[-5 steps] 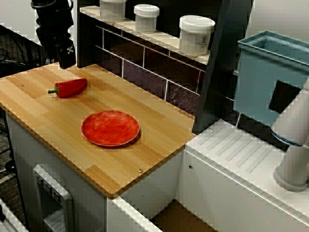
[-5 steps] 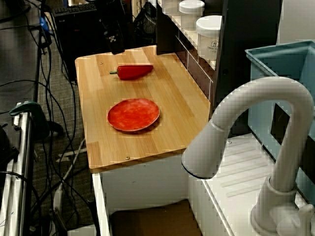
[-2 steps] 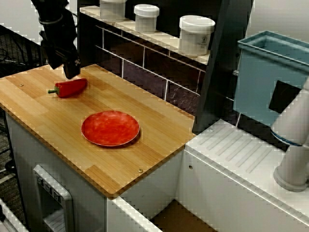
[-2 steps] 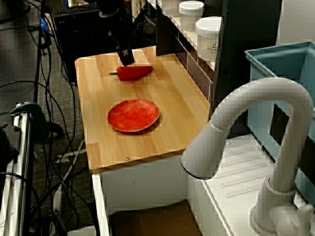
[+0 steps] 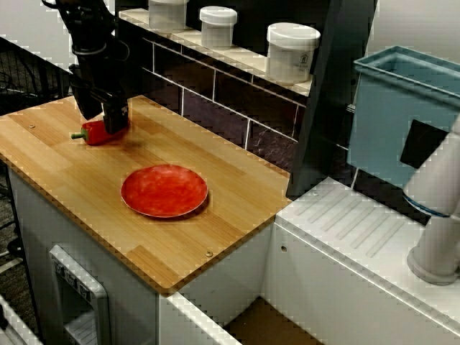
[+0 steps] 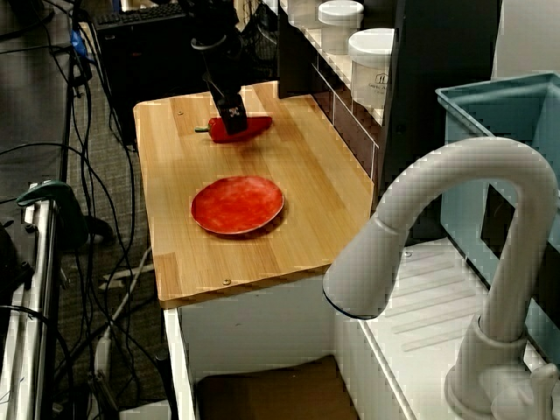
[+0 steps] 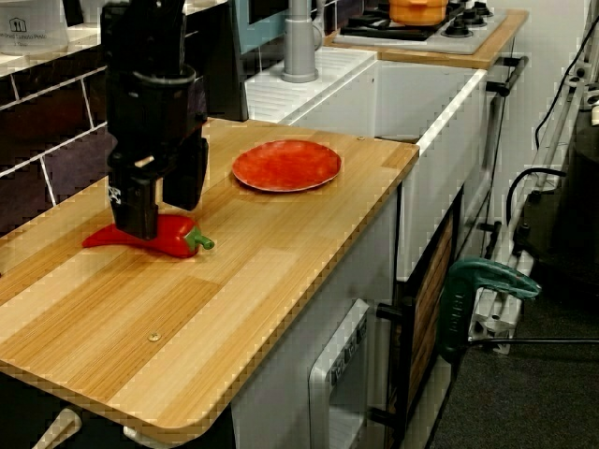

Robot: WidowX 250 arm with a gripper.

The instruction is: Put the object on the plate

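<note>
The red toy pepper [image 5: 92, 135] with its green stem lies on the wooden counter at the back left; it also shows in the other views [image 6: 252, 129] [image 7: 174, 239]. The round red-orange plate [image 5: 164, 190] [image 6: 237, 204] [image 7: 286, 165] sits in the middle of the counter, empty. My black gripper [image 5: 103, 123] [image 6: 229, 119] [image 7: 161, 215] is lowered over the pepper. Its two fingers stand apart, one on each side of the pepper's middle. The jaws look open around it.
White lidded jars [image 5: 292, 52] stand on the shelf behind the counter. A blue bin [image 5: 402, 115] and a white faucet [image 6: 455, 219] are to the right over the sink. The counter's front edge [image 7: 309, 281] drops to the floor.
The gripper has come down from above and behind the pepper until its fingers straddle the pepper. Pepper and plate have not moved.
</note>
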